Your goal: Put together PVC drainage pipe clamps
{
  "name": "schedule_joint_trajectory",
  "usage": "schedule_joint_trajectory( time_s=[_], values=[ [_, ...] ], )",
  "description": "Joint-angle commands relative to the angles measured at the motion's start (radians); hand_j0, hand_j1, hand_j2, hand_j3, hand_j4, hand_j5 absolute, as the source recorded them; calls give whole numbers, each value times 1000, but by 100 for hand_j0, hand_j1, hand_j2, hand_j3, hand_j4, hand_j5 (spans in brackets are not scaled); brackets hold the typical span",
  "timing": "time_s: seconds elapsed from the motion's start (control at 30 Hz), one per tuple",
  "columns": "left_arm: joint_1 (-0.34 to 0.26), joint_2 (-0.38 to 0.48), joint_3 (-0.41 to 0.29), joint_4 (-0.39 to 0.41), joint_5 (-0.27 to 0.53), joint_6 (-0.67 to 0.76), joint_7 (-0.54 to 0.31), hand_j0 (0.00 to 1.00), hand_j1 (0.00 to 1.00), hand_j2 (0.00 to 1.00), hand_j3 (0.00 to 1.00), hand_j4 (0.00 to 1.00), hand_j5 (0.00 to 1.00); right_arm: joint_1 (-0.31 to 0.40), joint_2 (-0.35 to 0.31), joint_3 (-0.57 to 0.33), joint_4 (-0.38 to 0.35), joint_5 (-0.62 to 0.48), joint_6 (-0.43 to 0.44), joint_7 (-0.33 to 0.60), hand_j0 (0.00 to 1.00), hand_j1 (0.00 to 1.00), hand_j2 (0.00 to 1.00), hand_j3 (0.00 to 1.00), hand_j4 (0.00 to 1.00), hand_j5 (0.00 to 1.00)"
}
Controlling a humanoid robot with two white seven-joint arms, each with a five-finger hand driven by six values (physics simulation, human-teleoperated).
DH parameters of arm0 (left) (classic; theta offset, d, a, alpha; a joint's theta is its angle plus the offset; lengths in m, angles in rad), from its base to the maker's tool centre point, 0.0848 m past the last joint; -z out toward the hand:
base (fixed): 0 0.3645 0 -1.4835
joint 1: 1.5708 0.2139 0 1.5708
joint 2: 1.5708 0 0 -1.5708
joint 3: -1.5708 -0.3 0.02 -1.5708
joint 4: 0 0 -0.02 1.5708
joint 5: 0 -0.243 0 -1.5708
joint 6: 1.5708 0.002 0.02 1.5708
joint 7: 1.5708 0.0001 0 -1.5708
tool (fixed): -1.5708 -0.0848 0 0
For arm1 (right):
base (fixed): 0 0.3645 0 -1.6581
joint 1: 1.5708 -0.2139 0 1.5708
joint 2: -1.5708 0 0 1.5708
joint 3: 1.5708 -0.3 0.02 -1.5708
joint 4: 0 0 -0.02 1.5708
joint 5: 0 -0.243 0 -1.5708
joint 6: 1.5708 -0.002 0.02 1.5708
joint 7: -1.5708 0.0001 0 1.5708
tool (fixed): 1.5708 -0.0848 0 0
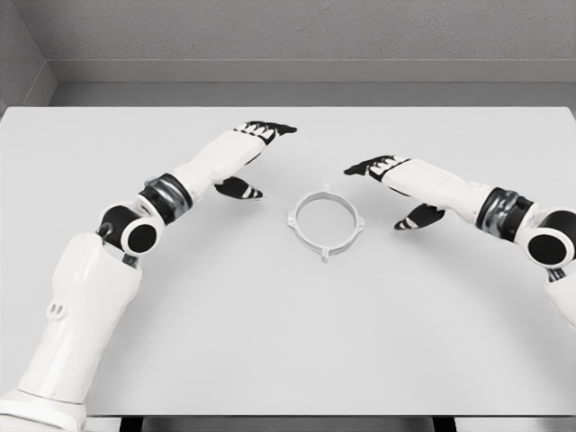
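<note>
Where grey walls meet, white table [270, 342], clamp ring [326, 222] centred.

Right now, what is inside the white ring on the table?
Inside the ring only bare table shows; nothing covers it. Left hand and right hand stay outside.

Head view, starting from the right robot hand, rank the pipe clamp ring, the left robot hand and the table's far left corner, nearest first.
From the right robot hand:
1. Pipe clamp ring, lying just to its left at the table's middle.
2. Left robot hand, beyond the ring on the left.
3. Table's far left corner, at the picture's upper left.
</note>
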Motion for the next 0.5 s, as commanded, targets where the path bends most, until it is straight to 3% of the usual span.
schedule_joint_trajectory(
  time_s=[0.0,0.1,0.13,0.27,0.33,0.47],
  values=[
    [0,164,48,-48,195,-152,1,100,100,100,100,100,100,-2,-23,-3,4,-4,-2,-3,100,100,100,100,100,100],
    [63,341,155,-17,413,-198,2,100,100,100,100,100,100,-24,-90,-3,-6,-3,-2,0,100,100,100,100,100,100],
    [74,403,159,23,436,-198,2,100,100,100,100,100,100,-41,-138,0,-7,0,-2,0,100,100,100,100,100,100],
    [77,510,175,192,422,-198,1,100,100,100,100,100,100,-63,-238,8,-33,6,-21,0,100,100,100,100,100,100],
    [101,530,177,198,361,-198,-1,100,100,100,100,100,100,-63,-244,10,-53,8,-21,3,100,100,100,100,100,100],
    [114,538,175,196,350,-198,-1,100,100,100,100,100,100,-64,-244,13,-59,9,-21,6,100,100,100,100,100,100]
  ],
)
